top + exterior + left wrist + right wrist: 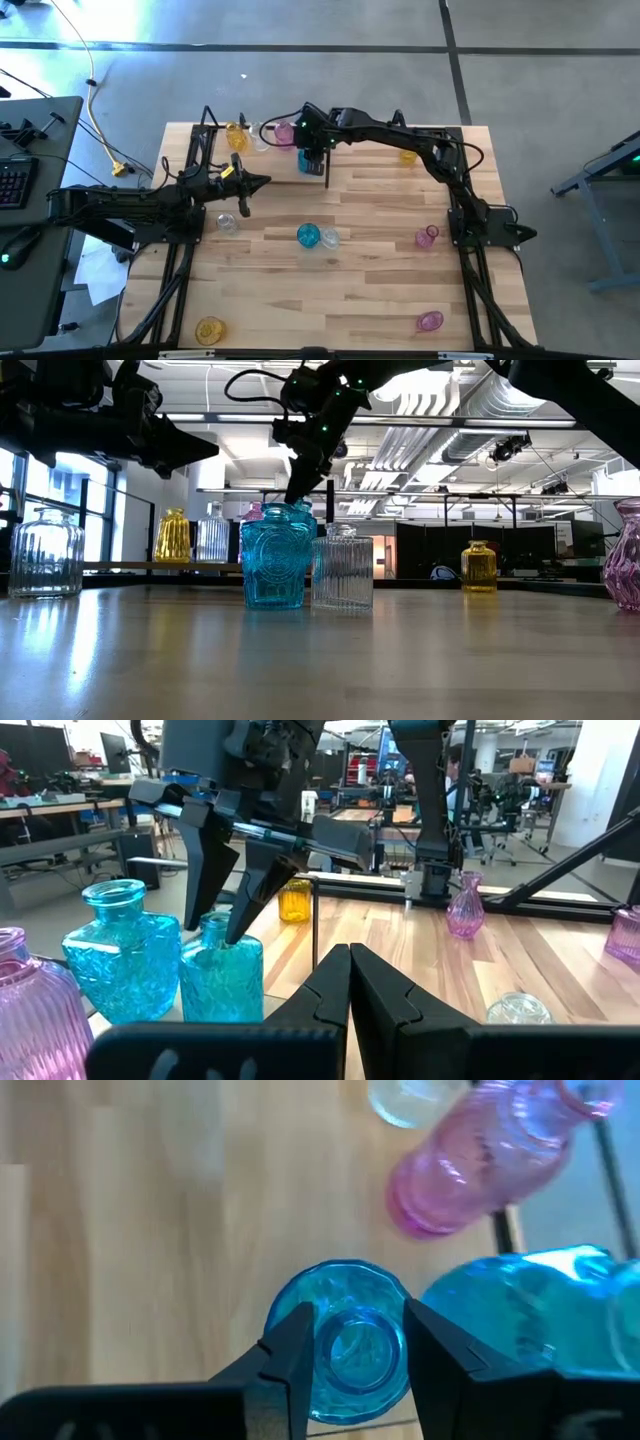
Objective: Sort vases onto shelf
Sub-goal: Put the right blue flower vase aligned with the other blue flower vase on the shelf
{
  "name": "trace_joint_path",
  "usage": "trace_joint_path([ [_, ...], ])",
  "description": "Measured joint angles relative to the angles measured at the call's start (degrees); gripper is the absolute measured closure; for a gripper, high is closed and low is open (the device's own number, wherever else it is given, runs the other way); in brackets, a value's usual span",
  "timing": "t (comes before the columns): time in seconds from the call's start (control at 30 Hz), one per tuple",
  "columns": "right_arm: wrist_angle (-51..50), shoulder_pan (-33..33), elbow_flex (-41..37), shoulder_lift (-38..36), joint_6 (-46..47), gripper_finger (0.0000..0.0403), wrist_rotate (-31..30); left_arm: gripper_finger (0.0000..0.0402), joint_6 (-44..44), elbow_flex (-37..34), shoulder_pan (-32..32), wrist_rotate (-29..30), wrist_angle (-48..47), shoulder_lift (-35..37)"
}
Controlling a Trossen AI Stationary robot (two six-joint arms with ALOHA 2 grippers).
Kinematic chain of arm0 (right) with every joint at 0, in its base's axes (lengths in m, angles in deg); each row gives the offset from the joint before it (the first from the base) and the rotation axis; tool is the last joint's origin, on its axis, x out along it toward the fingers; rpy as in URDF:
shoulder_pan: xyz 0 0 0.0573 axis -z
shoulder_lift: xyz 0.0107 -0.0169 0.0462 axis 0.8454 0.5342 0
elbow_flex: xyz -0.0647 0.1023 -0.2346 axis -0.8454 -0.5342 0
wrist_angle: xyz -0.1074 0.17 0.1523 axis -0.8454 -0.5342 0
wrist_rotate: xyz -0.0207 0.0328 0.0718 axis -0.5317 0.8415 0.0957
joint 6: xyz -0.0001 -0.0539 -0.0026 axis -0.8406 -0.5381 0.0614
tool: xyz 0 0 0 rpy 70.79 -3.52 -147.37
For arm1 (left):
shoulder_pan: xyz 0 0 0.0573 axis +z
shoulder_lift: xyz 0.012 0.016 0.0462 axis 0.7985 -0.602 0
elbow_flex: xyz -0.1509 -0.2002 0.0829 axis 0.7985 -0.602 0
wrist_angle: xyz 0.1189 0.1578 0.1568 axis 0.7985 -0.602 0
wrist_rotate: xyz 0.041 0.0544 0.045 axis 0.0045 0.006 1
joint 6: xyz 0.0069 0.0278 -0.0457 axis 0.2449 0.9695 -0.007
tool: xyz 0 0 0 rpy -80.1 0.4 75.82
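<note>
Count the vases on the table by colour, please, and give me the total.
Yellow vases: 3
Clear vases: 3
Pink vases: 3
Blue vases: 3
Total: 12

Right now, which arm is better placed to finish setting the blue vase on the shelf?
Right. The right gripper already straddles the blue vase's neck at the shelf, beside another blue vase. The left gripper is shut, empty, hovering off to the side.
</note>
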Motion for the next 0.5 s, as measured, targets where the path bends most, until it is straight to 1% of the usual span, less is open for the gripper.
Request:
trace_joint_path([
  [0.07,-0.2,0.0,0.0,0.0,0.2,0.0292,-1.5,0.0401,0.0,0.0,0.0,-0.1,-0.1,0.0],
  [0.23,-0.5,0.0,0.0,0.0,0.6,0.0272,-1.4,0.0401,0.0,0.0,0.0,-0.2,-0.1,0.0],
  [0.5,-0.4,0.0,0.1,0.0,1.7,0.0269,-1.4,0.0401,0.0,0.0,0.0,-0.2,-0.1,0.0],
])
